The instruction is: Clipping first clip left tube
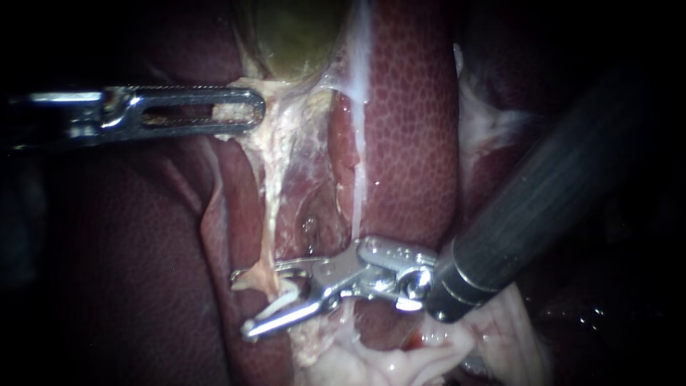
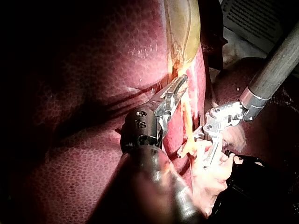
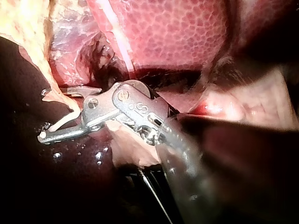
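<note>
In the endoscope view the left tube (image 1: 271,204) is a pale, yellowish, ragged cord. It runs down from the neck of the green gallbladder (image 1: 293,39) between dark red folds of liver (image 1: 407,121). A thinner white strand (image 1: 357,179) lies to its right. The left instrument (image 1: 254,111) reaches in level, and its windowed claw is closed together on the pale neck of the gallbladder. The right instrument (image 1: 246,302) comes in from the right on a dark shaft. Its claw stands apart around the tube's lower end, one half above and one below. A curved white clip (image 1: 280,304) sits in the gap, resting on the lower half beside the tube.

In the left wrist view the left instrument (image 2: 180,84) pinches the yellow tip of the gallbladder (image 2: 180,32). The tube (image 2: 187,116) hangs ahead of it as an orange-yellow cord. It leads to the right instrument (image 2: 203,151), whose claw is spread across the cord's end.

In the right wrist view the right instrument (image 3: 44,114) shows a plain gap between the halves of its claw. The clip (image 3: 60,122) arcs from the tip of the lower half up towards the hinge. The tube (image 3: 49,77), rough and cream-coloured, enters the gap from beyond the upper half. Honeycomb-patterned liver (image 3: 177,32) lies ahead.
</note>
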Motion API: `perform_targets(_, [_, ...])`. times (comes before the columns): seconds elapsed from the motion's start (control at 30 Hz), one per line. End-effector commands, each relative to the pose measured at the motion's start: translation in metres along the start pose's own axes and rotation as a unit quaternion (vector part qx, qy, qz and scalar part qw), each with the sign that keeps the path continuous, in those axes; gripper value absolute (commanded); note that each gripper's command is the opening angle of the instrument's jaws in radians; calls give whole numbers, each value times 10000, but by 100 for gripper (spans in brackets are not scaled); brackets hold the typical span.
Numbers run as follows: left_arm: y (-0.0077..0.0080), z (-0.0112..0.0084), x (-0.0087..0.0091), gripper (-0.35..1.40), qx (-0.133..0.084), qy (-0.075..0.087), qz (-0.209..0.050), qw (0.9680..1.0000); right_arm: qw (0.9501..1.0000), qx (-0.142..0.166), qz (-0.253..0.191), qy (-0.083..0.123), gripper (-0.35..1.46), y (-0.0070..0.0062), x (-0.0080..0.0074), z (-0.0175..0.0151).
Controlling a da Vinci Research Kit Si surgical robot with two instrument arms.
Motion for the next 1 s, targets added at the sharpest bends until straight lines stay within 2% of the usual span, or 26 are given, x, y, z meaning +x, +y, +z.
perform_targets(0.03, [0,0,0,-35,-1,0,-1,10000,10000,3,0,0,59,0,1,0])
perform_targets(0.7, [0,0,0,-35,-15,-7,-1,10000,10000,-22,6,14,56,4,4,3])
perform_targets(0.73, [0,0,0,-35,-15,-7,-1,10000,10000,3,6,6,51,4,4,2])
perform_targets(0.77, [-1,0,0,-35,-15,-7,-1,10000,9999,106,12,-52,37,3,4,-1])
perform_targets(0.8, [-1,0,0,-35,-15,-7,-1,10000,9995,176,147,-200,7,1,4,-5])
perform_targets(0.87, [0,0,0,-35,-14,-7,-1,10000,9988,140,192,-417,-34,-2,4,-10])
perform_targets(1.0, [-1,0,0,-35,-16,-7,-1,10000,9988,128,183,-443,-35,2,5,-13])
